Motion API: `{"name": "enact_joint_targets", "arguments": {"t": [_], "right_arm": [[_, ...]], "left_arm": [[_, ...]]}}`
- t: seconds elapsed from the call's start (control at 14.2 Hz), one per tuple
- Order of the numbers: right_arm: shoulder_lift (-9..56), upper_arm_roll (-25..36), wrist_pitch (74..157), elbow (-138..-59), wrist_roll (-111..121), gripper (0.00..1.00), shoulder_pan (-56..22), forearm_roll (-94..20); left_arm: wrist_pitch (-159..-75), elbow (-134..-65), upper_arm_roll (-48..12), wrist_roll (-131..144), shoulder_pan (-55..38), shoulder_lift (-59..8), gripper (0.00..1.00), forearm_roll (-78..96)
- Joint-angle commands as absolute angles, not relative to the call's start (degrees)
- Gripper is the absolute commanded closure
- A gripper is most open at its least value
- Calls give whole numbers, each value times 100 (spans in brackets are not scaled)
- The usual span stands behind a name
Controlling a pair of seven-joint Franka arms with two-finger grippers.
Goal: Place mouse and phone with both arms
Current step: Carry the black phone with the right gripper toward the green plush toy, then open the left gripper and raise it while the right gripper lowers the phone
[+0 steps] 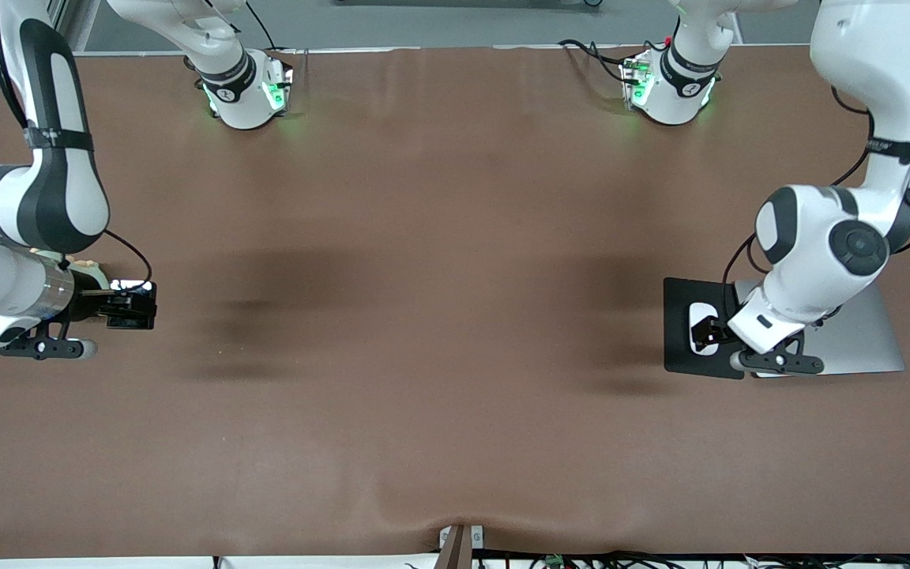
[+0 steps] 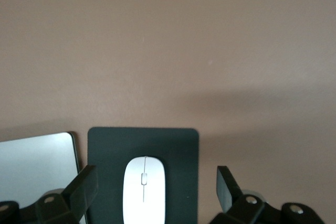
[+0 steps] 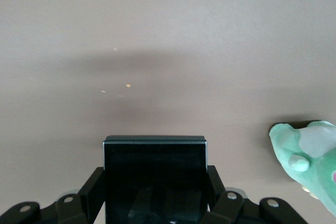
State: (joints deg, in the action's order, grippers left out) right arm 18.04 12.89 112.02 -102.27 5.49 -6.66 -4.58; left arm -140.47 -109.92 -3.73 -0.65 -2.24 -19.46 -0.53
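The white mouse (image 1: 697, 318) lies on a black pad (image 1: 680, 352) toward the left arm's end of the table. My left gripper (image 1: 709, 330) is well above it, open. In the left wrist view the mouse (image 2: 144, 190) sits between the spread fingers (image 2: 84, 190) without touching them, and my left gripper (image 2: 155, 188) is high above it. My right gripper (image 1: 129, 305) is shut on the black phone (image 1: 135, 303) at the right arm's end. In the right wrist view the phone (image 3: 155, 166) is clamped by its sides in my right gripper (image 3: 155, 187).
A flat silver slab (image 1: 858, 340) lies beside the black pad (image 2: 142, 142), partly under the left arm, and shows in the left wrist view (image 2: 34, 158). A green soft toy (image 3: 307, 158) lies on the table close to the right gripper.
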Motion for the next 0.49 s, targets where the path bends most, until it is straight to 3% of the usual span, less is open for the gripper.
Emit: {"name": "enact_joint_targets", "arguments": {"t": [0.0, 0.21, 0.42], "right_arm": [[1240, 1151, 12247, -11527, 563, 100, -642, -203], [1248, 1143, 13601, -12574, 913, 100, -458, -132], [1414, 1143, 14605, -13112, 1220, 100, -142, -132]], "left_arm": [[-13862, -11048, -483, 79, -202, -1557, 0, -35], [-12792, -10374, -605, 298, -211, -1424, 0, -35], [-11991, -9635, -790, 684, -211, -1380, 0, -35]]}}
